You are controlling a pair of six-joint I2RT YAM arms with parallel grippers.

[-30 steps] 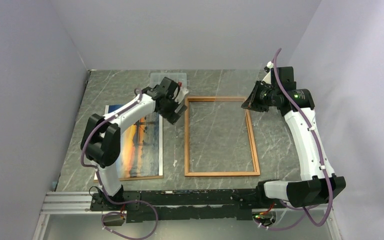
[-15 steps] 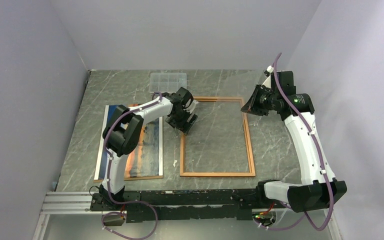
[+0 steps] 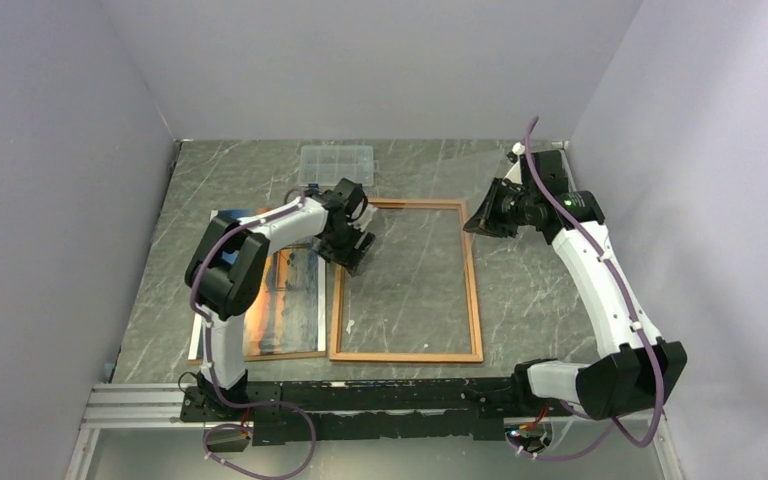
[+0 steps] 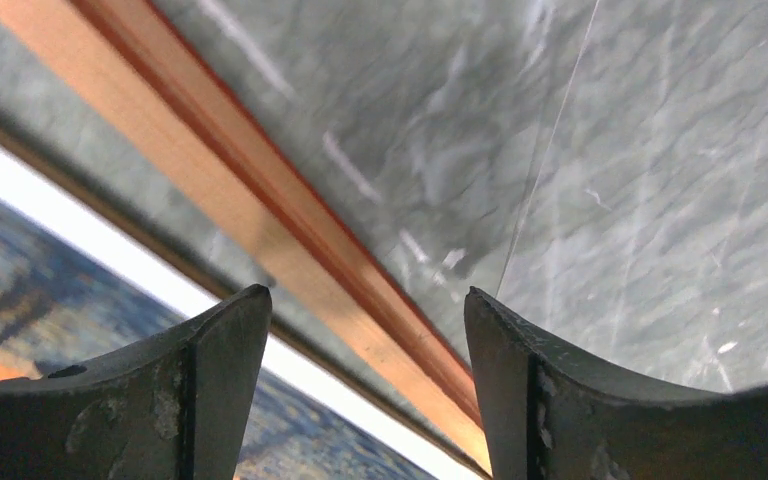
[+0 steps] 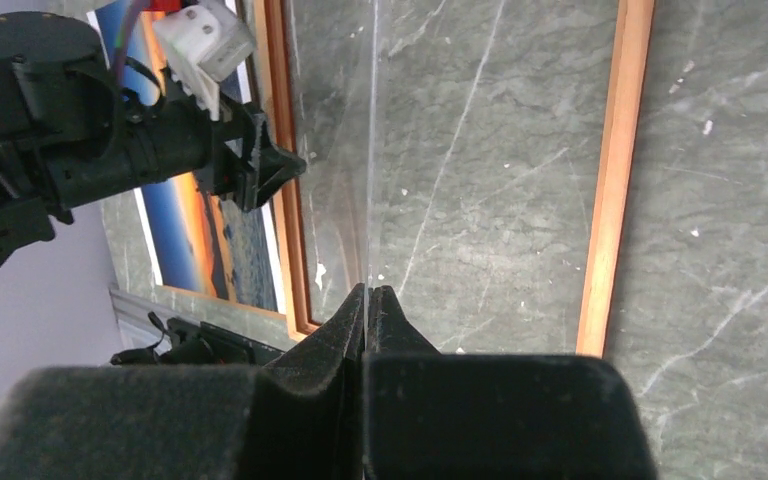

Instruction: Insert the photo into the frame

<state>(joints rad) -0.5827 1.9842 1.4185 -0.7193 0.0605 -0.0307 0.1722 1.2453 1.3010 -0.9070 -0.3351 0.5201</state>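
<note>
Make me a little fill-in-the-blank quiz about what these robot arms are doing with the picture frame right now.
1. Seen from above, the photo lies to the ___ of the frame.
2. The left gripper straddles the frame's side rail with its jaws ___.
3. The right gripper has its two fingers pressed fully ___.

Missing words: left; open; shut.

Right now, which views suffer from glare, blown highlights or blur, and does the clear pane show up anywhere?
Top external: evenly lit and sharp, the frame crisp. Left wrist: the photo has a blown-out white margin, and the fingers sit dark at the bottom edge. Right wrist: a pale sheen marks the pane, its edge a thin bright line; the grey block nearest the lens is out of focus.
</note>
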